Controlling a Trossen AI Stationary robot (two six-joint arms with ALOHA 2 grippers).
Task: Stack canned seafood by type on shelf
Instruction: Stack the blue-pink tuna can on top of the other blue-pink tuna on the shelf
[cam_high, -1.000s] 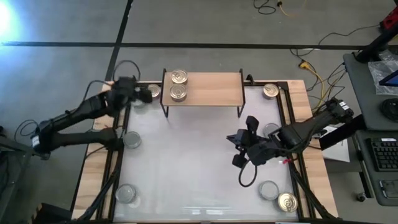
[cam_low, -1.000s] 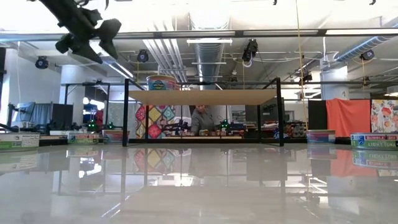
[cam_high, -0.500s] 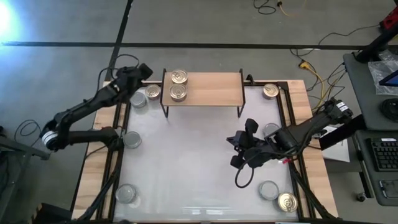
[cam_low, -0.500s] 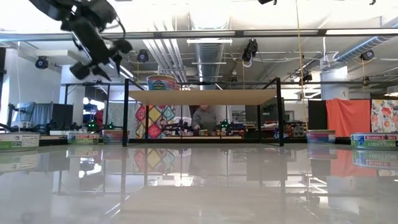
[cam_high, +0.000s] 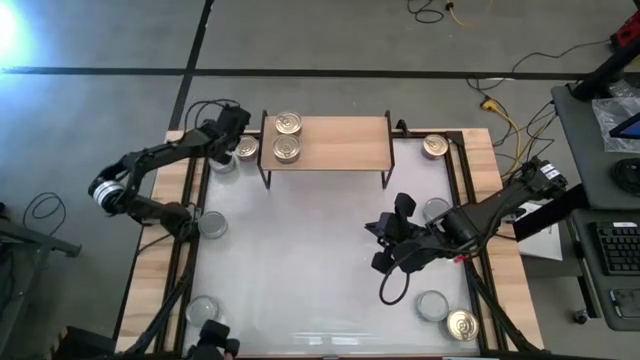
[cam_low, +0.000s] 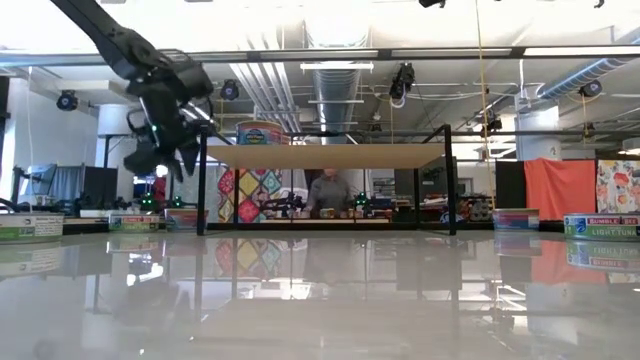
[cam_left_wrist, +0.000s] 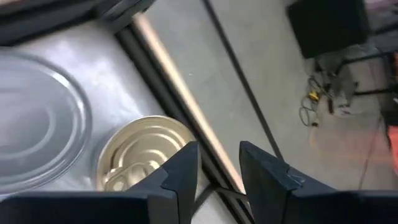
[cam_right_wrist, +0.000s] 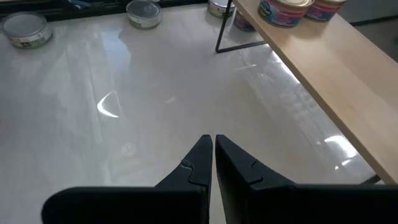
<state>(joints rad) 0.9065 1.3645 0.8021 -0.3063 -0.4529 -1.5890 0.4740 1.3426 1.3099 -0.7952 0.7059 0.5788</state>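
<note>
At the table's eleven o'clock corner, seen from above, we find the left gripper (cam_high: 232, 128) hanging over two tins just beside the shelf's (cam_high: 340, 143) left legs: a gold-lidded tin (cam_high: 246, 148) and a silver-lidded tin (cam_high: 224, 160) touching or nearly touching it. In the left wrist view its fingers (cam_left_wrist: 181, 171) stand a little apart with nothing between them, the gold-lidded tin (cam_left_wrist: 144, 152) just behind one fingertip and the silver lid (cam_left_wrist: 37, 130) beside it. In the low view the gripper (cam_low: 160, 150) is raised off the tabletop, level with the shelf board (cam_low: 325, 155).

On the shelf's wooden top, toward nine o'clock, we see two gold-lidded tins (cam_high: 288, 123) side by side; whether each is a single tin or a stack we cannot tell.

Other tins lie around the white table (cam_high: 300, 260): a gold one (cam_high: 435, 145) at one o'clock, a silver one (cam_high: 212, 224) at nine o'clock, another silver one (cam_high: 203, 311) at seven o'clock, and a silver one (cam_high: 432, 305) with a gold one (cam_high: 462, 325) at five o'clock.

The right gripper (cam_high: 382, 243) waits over the table toward three o'clock, well apart from the shelf; its fingertips (cam_right_wrist: 200, 155) are pressed together and empty.
</note>
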